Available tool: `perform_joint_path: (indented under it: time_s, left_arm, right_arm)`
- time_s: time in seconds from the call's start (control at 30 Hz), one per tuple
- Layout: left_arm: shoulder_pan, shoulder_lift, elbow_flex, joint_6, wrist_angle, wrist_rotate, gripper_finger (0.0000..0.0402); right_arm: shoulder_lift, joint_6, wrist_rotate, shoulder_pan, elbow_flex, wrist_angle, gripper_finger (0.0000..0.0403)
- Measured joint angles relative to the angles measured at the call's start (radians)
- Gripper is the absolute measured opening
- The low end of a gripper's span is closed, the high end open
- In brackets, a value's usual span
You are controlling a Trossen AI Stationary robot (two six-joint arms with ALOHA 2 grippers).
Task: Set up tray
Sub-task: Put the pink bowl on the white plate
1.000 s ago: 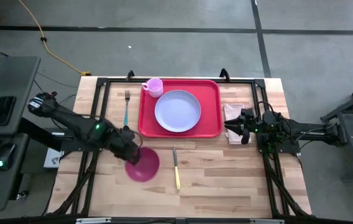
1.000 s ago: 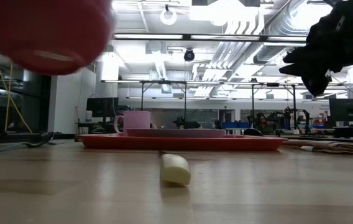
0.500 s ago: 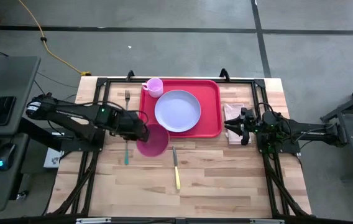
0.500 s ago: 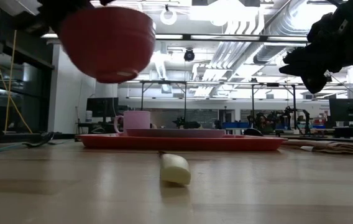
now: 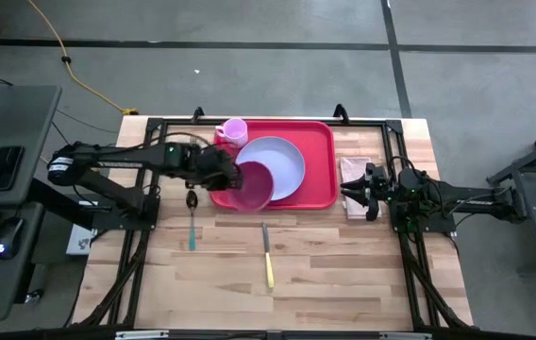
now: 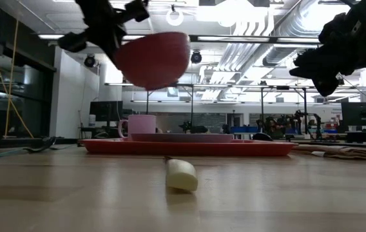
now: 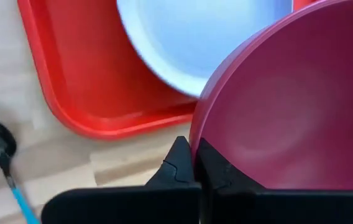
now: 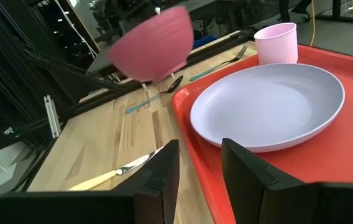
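Magenta bowl pinched by left pincer above red tray, right pincer spread.

left gripper clamped on rim of magenta bowl, bowl over tray near-left edge, overlapping lavender plate | pink cup on tray far-left corner | fork, spoon left of tray | knife in front | right gripper over napkin, right of tray

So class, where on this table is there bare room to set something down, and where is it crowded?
Bare wood lies in front of the knife and on both sides of it. Crowded: the tray holds the plate and cup, and the left pincer holds the bowl above its edge.
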Motion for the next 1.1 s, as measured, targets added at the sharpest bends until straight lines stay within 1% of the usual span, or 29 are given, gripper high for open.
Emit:
perform_joint_path:
  time_s: [0.07, 0.27, 0.37, 0.47, 0.57, 0.8, 1.1]
  left_arm:
    - [0.027, 0.042, 0.052, 0.042, -0.01, 0.0, 0.0014]
    - [0.114, 0.152, 0.237, 0.165, -0.166, -0.006, 0.0014]
    - [0.147, 0.192, 0.313, 0.204, -0.2, -0.007, 0.0014]
    - [0.178, 0.223, 0.363, 0.234, -0.208, -0.008, 0.0014]
    - [0.203, 0.254, 0.389, 0.246, -0.225, -0.009, 0.0014]
    - [0.231, 0.31, 0.396, 0.251, -0.22, -0.006, 0.0014]
    - [0.26, 0.391, 0.395, 0.257, -0.151, 0.002, 0.0014]
  right_arm:
    - [0.0, -0.007, -0.001, 0.0, 0.0, -0.006, 0.0098]
    - [0.0, -0.02, -0.02, 0.0, 0.0, -0.011, 0.0098]
    - [0.0, -0.023, -0.028, 0.0, 0.0, -0.012, 0.0098]
    - [0.0, -0.023, -0.032, 0.0, 0.0, -0.017, 0.0098]
    - [0.0, -0.033, -0.045, 0.0, 0.0, -0.021, 0.0098]
    - [0.0, -0.053, -0.047, -0.001, 0.0, -0.032, 0.0098]
    - [0.0, -0.068, -0.046, -0.002, 0.0, -0.035, 0.0098]
